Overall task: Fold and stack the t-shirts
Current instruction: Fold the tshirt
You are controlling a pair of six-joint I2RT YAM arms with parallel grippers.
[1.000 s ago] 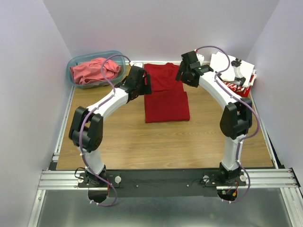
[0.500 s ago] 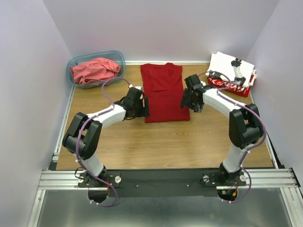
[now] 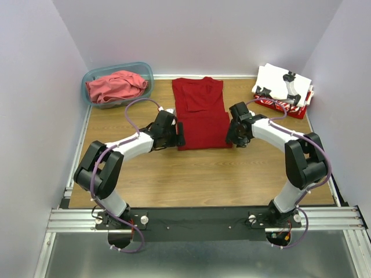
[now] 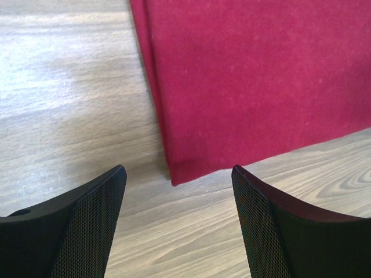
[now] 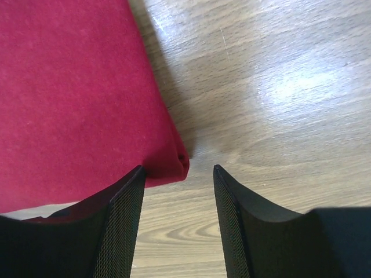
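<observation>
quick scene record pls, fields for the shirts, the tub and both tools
centre: deep red shirt, flat on the table, a narrow rectangle
left tool: open, at the shirt's near left corner
right tool: open, straddling the shirt's near right corner
far left: teal tub holding a crumpled coral shirt
far right: white printed shirt on top of a red lettered shirt

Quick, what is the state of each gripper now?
Left gripper: open, holding nothing.
Right gripper: open, at a corner of the deep red t-shirt.
</observation>
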